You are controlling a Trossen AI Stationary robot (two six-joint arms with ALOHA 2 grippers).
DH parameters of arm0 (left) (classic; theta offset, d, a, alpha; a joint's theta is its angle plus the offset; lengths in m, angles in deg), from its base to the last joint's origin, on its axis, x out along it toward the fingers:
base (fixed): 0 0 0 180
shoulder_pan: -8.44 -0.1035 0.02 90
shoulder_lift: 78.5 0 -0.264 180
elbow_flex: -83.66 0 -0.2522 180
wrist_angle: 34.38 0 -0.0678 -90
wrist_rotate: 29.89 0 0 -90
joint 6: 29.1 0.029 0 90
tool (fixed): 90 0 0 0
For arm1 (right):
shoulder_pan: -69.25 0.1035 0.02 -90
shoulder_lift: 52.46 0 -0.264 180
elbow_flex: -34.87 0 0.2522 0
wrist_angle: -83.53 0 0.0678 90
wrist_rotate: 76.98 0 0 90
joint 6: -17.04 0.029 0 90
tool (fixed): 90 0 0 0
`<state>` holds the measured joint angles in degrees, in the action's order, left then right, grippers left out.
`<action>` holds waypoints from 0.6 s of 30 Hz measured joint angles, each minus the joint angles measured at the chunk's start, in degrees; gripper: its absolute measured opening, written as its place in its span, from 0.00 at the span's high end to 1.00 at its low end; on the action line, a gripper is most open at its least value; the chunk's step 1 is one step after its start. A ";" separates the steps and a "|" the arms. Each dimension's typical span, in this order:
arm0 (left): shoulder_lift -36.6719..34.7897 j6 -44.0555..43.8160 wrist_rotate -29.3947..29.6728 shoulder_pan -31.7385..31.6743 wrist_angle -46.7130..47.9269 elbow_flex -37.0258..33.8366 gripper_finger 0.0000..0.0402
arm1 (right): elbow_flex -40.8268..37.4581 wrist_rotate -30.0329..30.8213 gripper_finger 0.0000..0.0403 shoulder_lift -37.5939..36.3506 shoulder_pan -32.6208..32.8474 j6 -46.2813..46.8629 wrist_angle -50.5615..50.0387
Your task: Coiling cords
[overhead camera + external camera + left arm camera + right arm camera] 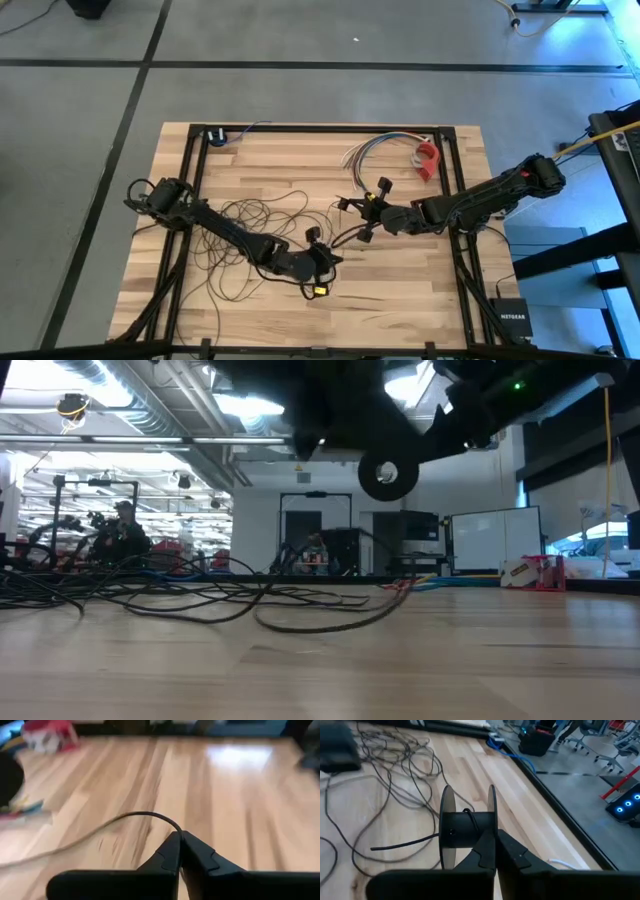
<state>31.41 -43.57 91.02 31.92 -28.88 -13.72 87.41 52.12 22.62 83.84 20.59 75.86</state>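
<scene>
Pale wooden planks make up the bench [400,260], which is framed by black rails and stands on a grey floor crossed by dark lines. Across the left and middle of the high view the cords [235,225] are spread in many loose, overlapping loops of thin dark wire; in the low view they [200,598] are seen lying flat on the wood across the left half of the frame.

One strand [125,817] is pinched between the closed jaws of the left gripper [318,268], low in the middle of the high view, and arcs away over the planks in the left wrist view. The left gripper [181,842] is shown there with its fingertips pressed together on that strand.

A small black spool [467,832] with two round flanges is held by the right gripper [495,840], whose jaws are closed on it; a dark wire is seen on its core, and a short end of cord [402,842] sticks out beside it over the bench. In the high view the right gripper [372,212] is placed at the centre of the frame, just right of the left gripper and apart from it. In the low view the spool [386,475] hangs above the bench in the upper middle of the frame.

At the upper middle of the high view a bundle of multicoloured wires [375,150] lies beside a red object [428,158]. A yellow cable [590,145] runs off the right edge. A black box marked NETGEAR [512,318] sits at the bench's right edge at the lower right.
</scene>
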 joint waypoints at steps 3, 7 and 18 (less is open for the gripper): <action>0.00 -1.84 0.19 -0.24 5.45 0.00 0.99 | 0.00 -0.66 0.99 -0.80 0.04 -0.97 -0.40; 0.00 -3.77 0.17 -0.46 9.02 0.00 0.99 | 0.00 -2.44 0.99 -1.02 0.04 -2.16 -0.74; -0.07 -13.72 -1.89 -3.29 15.58 0.01 0.82 | 0.00 -2.75 0.99 -1.02 0.07 -3.86 -2.78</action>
<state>31.34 -57.30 89.13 28.64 -13.30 -13.71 87.41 49.38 21.60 83.91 16.73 73.08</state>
